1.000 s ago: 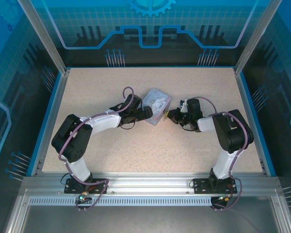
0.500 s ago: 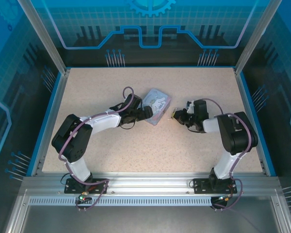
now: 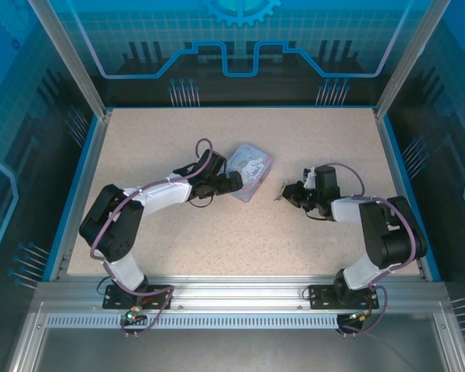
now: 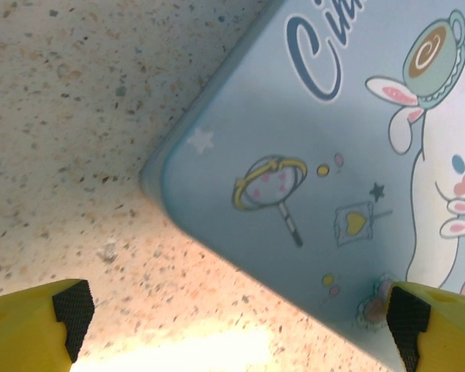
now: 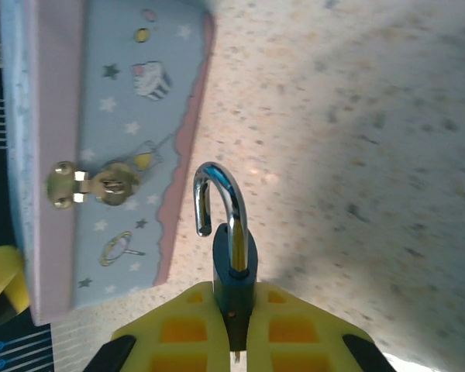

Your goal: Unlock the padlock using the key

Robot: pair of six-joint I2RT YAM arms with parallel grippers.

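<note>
R gripper (image 5: 234, 314) had its jaws pinched tight on the padlock (image 5: 234, 271) body, shackle (image 5: 215, 190) open at one end. Lock sat near the tin (image 5: 116, 116), hasp (image 5: 93, 184) side, not touching. Further over, L gripper (image 4: 240, 310) jaws were spread wide at the tin's corner, empty.

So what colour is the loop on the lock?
The loop is shiny silver, the lock dark; right wrist view shows it best.

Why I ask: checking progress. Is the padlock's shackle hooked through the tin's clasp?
No, the padlock, shackle swung open, sits in the right gripper, apart from the tin's clasp.
</note>
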